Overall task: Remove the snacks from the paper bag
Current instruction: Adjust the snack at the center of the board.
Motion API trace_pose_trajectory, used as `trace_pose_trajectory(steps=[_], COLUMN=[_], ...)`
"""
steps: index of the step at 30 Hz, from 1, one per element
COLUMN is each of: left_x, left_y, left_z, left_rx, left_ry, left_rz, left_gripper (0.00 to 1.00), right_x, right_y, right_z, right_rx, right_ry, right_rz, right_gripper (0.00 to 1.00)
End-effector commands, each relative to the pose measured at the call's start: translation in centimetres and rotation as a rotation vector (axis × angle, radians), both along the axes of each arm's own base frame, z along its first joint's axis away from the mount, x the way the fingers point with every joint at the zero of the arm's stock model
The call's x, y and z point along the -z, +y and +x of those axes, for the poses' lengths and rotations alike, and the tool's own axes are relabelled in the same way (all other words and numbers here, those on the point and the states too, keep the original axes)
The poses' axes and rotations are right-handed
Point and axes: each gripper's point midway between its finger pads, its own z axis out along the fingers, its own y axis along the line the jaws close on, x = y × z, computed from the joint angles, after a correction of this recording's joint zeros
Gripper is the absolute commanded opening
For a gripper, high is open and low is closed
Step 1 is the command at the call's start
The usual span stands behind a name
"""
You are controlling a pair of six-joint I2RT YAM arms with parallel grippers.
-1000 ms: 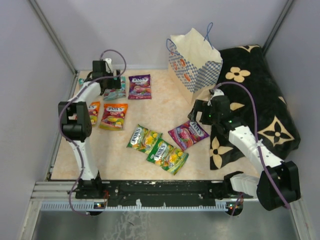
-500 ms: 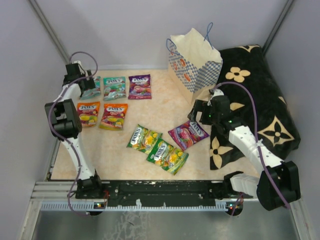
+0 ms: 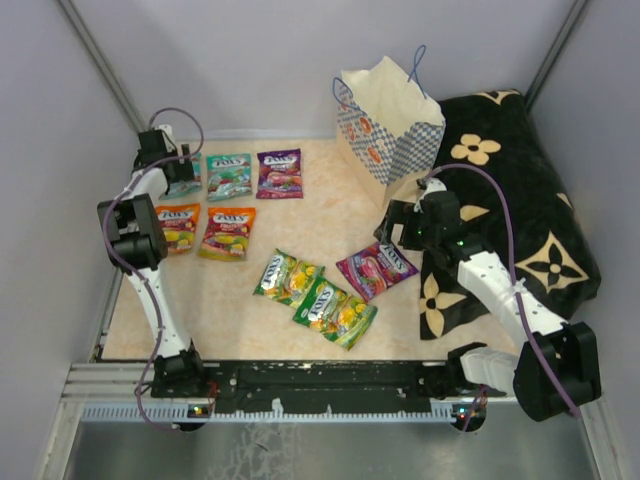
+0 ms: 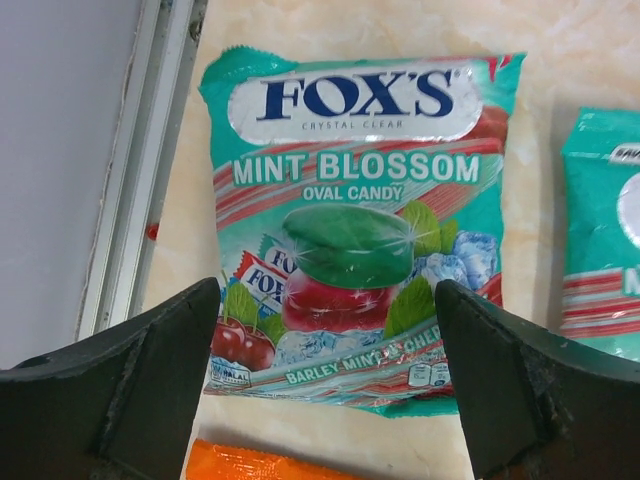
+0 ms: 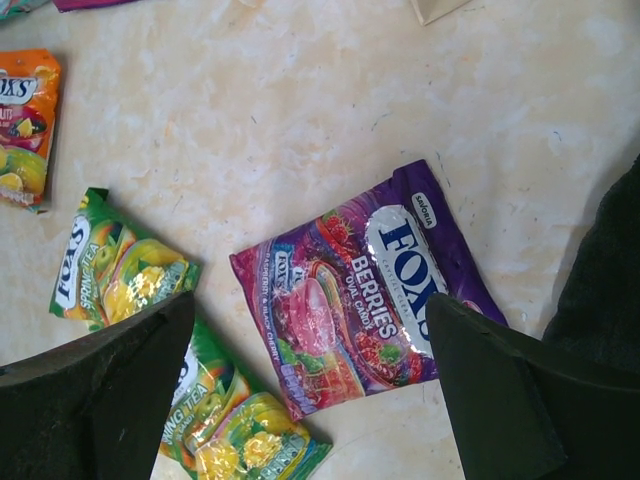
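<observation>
The paper bag [image 3: 390,115] stands upright at the back, next to the black flowered cloth [image 3: 510,200]. Several snacks lie flat on the table: two teal packets [image 3: 229,176], a purple one [image 3: 280,172], two orange ones [image 3: 228,232], two green ones [image 3: 335,311] and a purple one [image 3: 377,269]. My left gripper [image 3: 160,160] hovers open over the leftmost teal mint packet [image 4: 355,220], with nothing between its fingers. My right gripper [image 3: 400,225] hangs open above the purple berries packet [image 5: 370,290], holding nothing.
A metal rail [image 4: 150,160] and the grey side wall run just left of the mint packet. A second teal packet [image 4: 605,250] and an orange one [image 4: 250,462] lie close by. The cloth [image 5: 610,280] lies beside the right gripper, and green packets [image 5: 115,270] lie to its left.
My left arm has swung left to the back-left corner, and two teal packets now show side by side. The right arm has not moved.
</observation>
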Motion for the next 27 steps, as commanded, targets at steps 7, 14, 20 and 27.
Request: trace_pose_trajectory(steps=[7, 14, 20, 27], left_x=[2.1, 1.9, -3.8, -10.8], left_y=[-0.9, -0.9, -1.6, -12.5], left_z=[-1.8, -3.1, -2.5, -7.4], left_rx=[0.136, 0.154, 0.148, 0.341], left_ry=[0.049, 0.074, -0.028, -0.142], left_rz=[0.082, 0.108, 0.143, 0.08], left_gripper=[0.93, 0.93, 1.0, 0.99], right_x=[-1.1, 0.1, 2.4, 1.0], right_y=[0.9, 0.6, -1.4, -2.9], right_z=[0.3, -0.1, -0.3, 0.2], right_rx=[-0.052, -0.034, 0.106, 0.22], right_ry=[-0.046, -0.007, 0.081, 0.044], right_rz=[0.021, 0.01, -0.043, -0.045], right_gripper=[0.99, 0.99, 0.99, 0.99])
